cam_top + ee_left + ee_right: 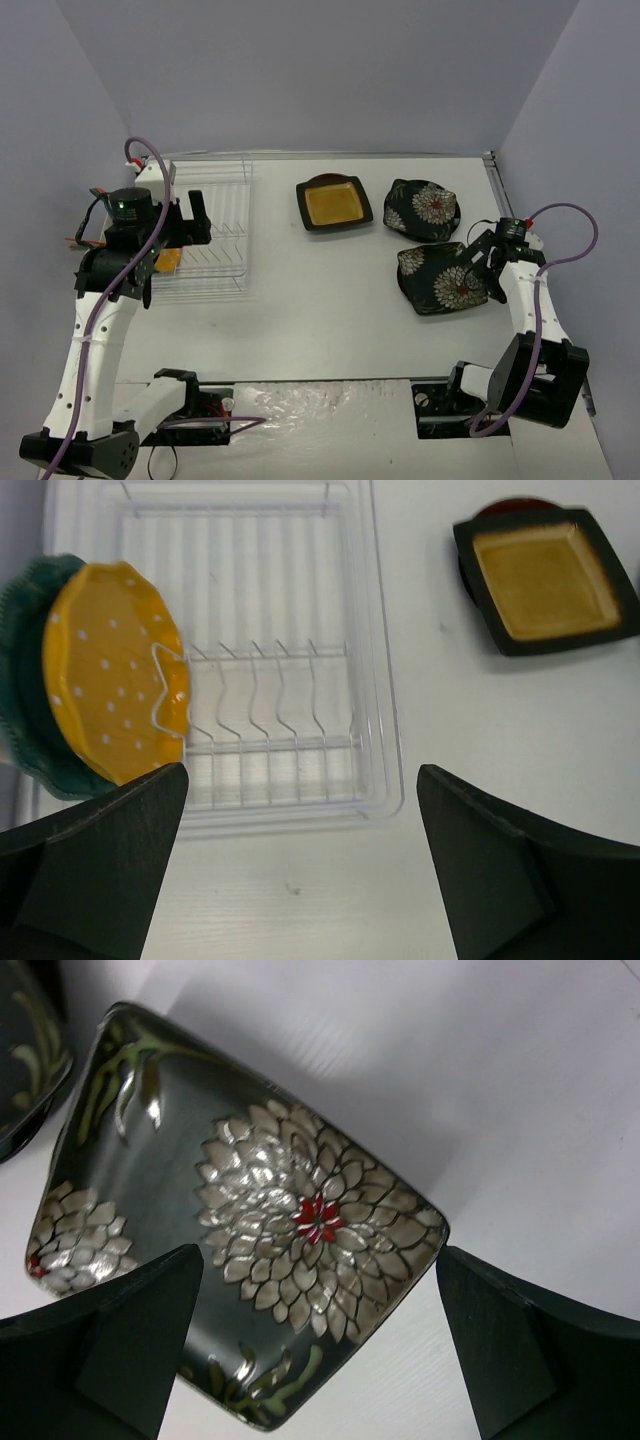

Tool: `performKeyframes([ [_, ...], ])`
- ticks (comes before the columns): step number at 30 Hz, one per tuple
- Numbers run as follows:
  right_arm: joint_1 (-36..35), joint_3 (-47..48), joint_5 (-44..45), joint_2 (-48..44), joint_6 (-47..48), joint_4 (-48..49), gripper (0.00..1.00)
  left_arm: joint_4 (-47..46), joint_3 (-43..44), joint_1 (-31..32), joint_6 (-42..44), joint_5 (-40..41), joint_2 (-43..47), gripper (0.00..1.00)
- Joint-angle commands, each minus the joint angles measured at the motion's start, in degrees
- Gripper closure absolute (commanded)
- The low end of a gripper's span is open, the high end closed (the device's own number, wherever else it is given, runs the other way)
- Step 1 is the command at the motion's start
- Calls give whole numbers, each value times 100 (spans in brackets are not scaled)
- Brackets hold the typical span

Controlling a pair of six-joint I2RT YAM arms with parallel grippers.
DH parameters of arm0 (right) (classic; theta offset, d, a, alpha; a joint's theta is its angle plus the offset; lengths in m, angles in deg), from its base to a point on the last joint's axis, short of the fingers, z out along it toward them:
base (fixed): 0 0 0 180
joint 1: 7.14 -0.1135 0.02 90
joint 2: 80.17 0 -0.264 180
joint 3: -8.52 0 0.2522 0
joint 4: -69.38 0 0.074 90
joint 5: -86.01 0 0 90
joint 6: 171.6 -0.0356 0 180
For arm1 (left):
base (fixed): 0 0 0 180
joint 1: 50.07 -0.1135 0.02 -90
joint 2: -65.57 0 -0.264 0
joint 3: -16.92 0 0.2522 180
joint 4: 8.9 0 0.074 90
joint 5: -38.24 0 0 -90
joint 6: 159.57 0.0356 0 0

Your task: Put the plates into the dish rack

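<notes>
The white wire dish rack (pixel 222 235) sits at the table's left. In the left wrist view an orange-yellow dotted plate (pixel 115 670) stands on edge in the dish rack (pixel 290 710), leaning on a teal scalloped plate (pixel 22 730). My left gripper (pixel 300 880) hangs open above the rack's near edge, nothing between its fingers. The black square plate with yellow centre (pixel 334 203) lies mid-table, a red rim (pixel 515 502) peeking from behind it. Two black flowered plates (pixel 422 208) (pixel 440 278) lie at the right. My right gripper (pixel 320 1350) is open, straddling the nearer flowered plate (pixel 250 1240).
A white part of my left arm shows at the rack's far left corner. Grey walls close in the table on the left, back and right. A purple cable (pixel 150 150) loops above the left arm. The second flowered plate (pixel 25 1050) lies close beside the right gripper's plate.
</notes>
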Motion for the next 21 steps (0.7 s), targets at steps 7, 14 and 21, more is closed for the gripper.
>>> performKeyframes([
  [7,310,175,-464,1113,102,1208,0,20,-407,310,-192,-364,431,3],
  [14,203,-139,-1068,1333,485,1805,2,21,-451,345,-213,-424,493,3],
  [21,-296,-522,-852,1460,645,1902,4,-14,-467,346,-264,-514,458,3],
])
